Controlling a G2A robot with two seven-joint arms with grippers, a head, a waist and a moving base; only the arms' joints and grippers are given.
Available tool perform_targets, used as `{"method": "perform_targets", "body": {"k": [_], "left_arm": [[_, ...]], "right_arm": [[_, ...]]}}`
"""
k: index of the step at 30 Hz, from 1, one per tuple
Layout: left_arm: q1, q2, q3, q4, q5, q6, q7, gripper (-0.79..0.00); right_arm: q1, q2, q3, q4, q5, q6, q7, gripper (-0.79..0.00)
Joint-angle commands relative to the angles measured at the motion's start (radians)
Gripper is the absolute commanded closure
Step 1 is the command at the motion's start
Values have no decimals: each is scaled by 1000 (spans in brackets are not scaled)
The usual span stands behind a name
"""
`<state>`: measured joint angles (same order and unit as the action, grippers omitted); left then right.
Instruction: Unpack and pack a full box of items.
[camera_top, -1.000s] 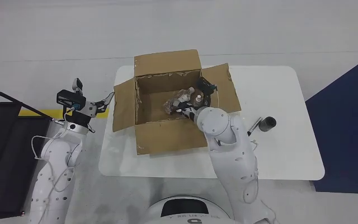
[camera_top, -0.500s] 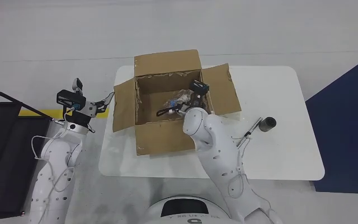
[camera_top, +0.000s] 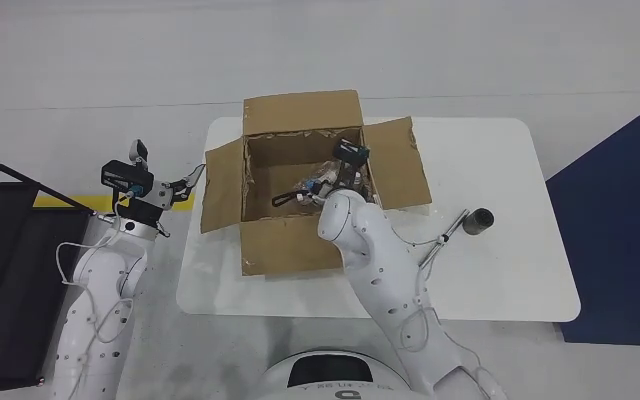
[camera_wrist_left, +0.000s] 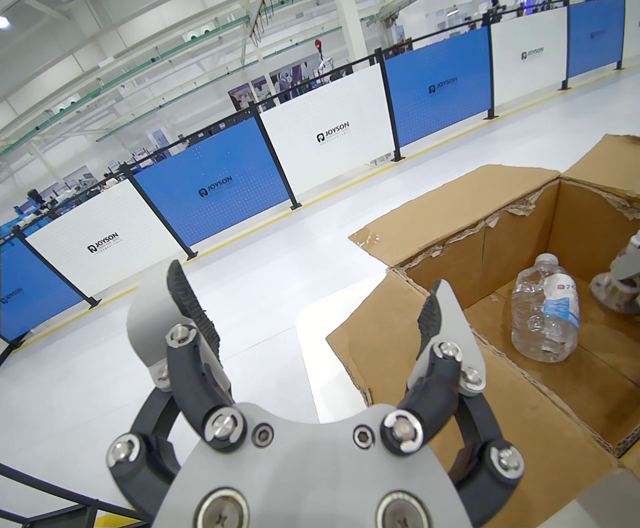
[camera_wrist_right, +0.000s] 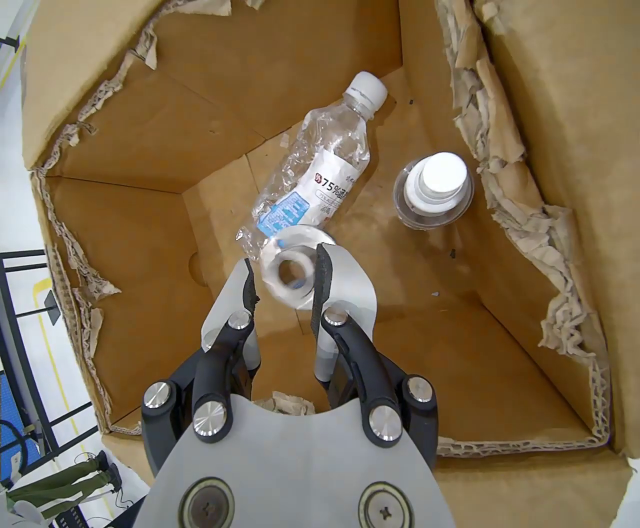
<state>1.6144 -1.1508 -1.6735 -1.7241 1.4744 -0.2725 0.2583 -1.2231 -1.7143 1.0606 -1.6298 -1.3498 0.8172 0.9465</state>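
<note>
The right tool (camera_wrist_right: 285, 274) is down inside the cardboard box (camera_wrist_right: 150, 140), its two fingers opening around a metal ring on the box floor. Just past the ring, a crushed clear bottle (camera_wrist_right: 320, 170) with a white cap lies on its side on the floor of the box. Near it, apart from it, a second bottle (camera_wrist_right: 434, 187) stands upright close to a wall with torn paper edges.

The box sits open on the white counter (camera_top: 500, 200) with its flaps folded outward, toward the counter's left half.

The left tool (camera_wrist_left: 310, 300) hangs off the counter's left side, just beyond the box's outer flap. Its fingers are spread wide with nothing between them. From there the crushed bottle shows again inside the box, with the right tool beside it.

On the counter to the right of the box, well apart from it, lies a dark cylinder (camera_top: 478, 220) with a thin rod attached.
</note>
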Motion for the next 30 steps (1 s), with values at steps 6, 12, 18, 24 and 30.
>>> {"method": "perform_targets", "body": {"k": [6,12,18,24,30], "left_arm": [[0,0,0,0,0,0,0,-785],[0,0,0,0,0,0,0,-785],[0,0,0,0,0,0,0,-785],[0,0,0,0,0,0,0,-785],[0,0,0,0,0,0,0,-785]], "right_arm": [[-59,7,11,-153,-5,-33,33,-376],[-250,33,81,-532,72,-173,146,-366],[-433,64,334,-720,278,-377,183,-376],[-538,86,585,-720,352,-461,166,-332],[-605,102,667,-720,288,-461,194,-317]]}}
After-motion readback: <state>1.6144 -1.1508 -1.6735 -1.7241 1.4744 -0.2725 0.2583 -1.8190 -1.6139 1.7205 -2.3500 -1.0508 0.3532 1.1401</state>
